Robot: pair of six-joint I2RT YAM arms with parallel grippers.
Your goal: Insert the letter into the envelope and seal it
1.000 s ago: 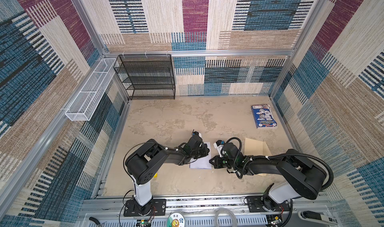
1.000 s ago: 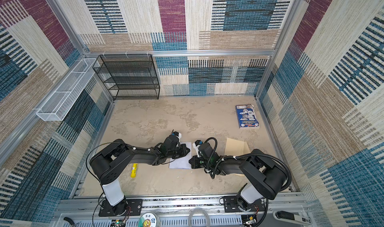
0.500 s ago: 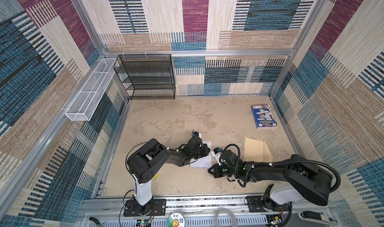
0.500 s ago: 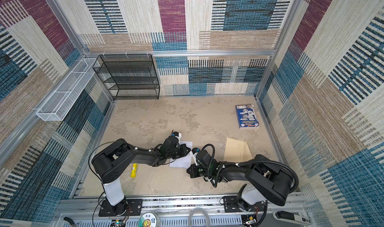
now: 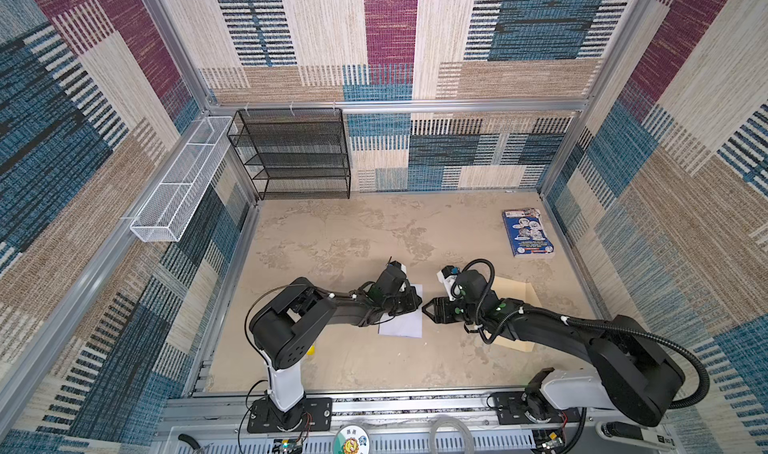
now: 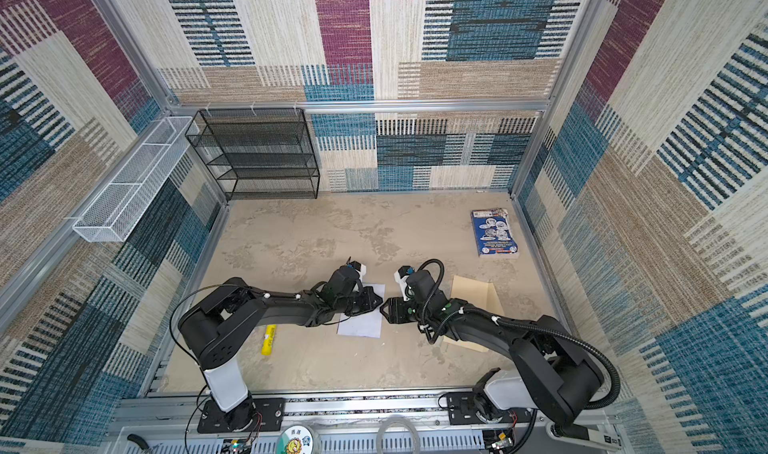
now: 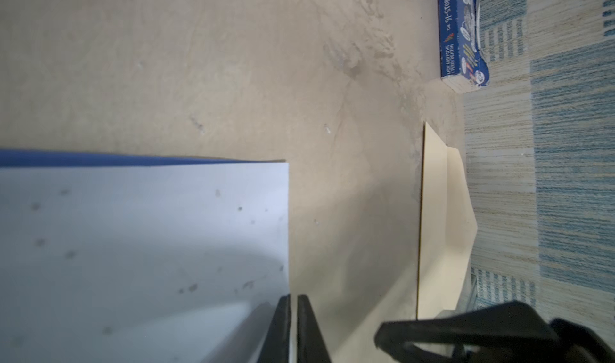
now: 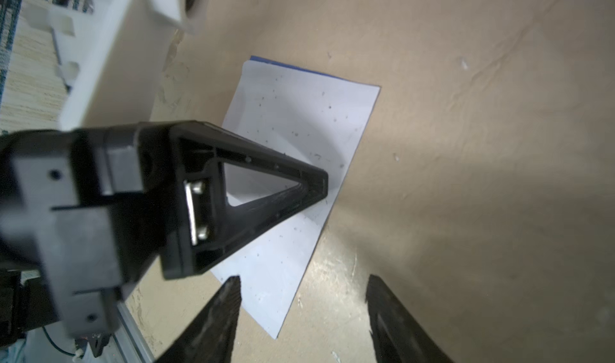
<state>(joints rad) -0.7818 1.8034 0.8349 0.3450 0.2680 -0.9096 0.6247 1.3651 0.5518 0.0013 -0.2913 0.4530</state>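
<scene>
We saw the letter (image 5: 405, 323) lying on the table (image 5: 353, 239) near the front, plain white side up, with a strip of blue showing along one edge in the left wrist view. The envelope (image 5: 517, 290) lay flat to the right of it in both top views, partly under the right arm. The two were apart, with bare table between them. In the left wrist view a pointed flap showed on the envelope's (image 7: 439, 228) side toward the wall.

The left gripper (image 7: 293, 328) sat low at the letter's (image 7: 143, 245) right edge. Its fingers stood almost together with only a thin slit between them, in line with that edge, and we could not tell whether they pinched the paper. The right gripper (image 8: 304, 278) faced it tip to tip, just beside the letter's (image 8: 299, 128) near corner. Its fingers were spread wide and held nothing.

A blue booklet (image 5: 528, 231) lay far back by the right wall, well apart from both
</scene>
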